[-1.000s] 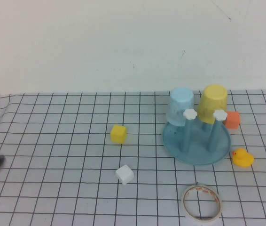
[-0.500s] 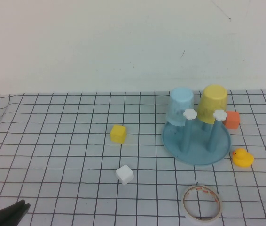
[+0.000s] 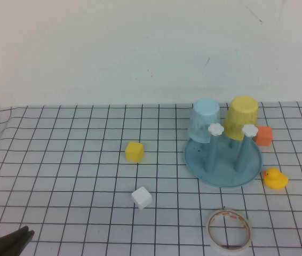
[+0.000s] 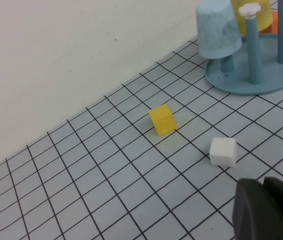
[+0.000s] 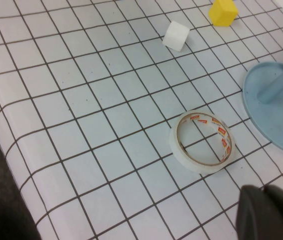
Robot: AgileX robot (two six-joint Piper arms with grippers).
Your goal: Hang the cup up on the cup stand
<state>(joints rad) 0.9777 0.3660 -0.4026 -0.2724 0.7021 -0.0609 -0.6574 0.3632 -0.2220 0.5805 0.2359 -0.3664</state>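
The yellow cup (image 3: 243, 114) sits upside down over a back peg of the cup stand (image 3: 223, 169), beside the pale blue cup (image 3: 205, 120), which is also inverted on a peg. Two front pegs with white flower caps (image 3: 215, 129) are bare. My left gripper (image 3: 20, 236) is shut and empty at the near-left corner of the table, far from the stand. From the left wrist view, that gripper (image 4: 263, 187) points towards the cup stand (image 4: 241, 85), where an edge of the cup (image 4: 263, 17) shows. My right gripper (image 5: 262, 192) is shut and empty, high up on the near side of the tape roll; the high view does not show it.
A yellow cube (image 3: 134, 151) and a white cube (image 3: 141, 198) lie mid-table. A tape roll (image 3: 229, 230) lies flat at the near edge. An orange block (image 3: 263, 135) and a yellow duck (image 3: 275, 178) sit to the right of the stand.
The left arm has dropped from the left edge of the high view to its near-left corner, then stayed still. The cups and stand have not moved.
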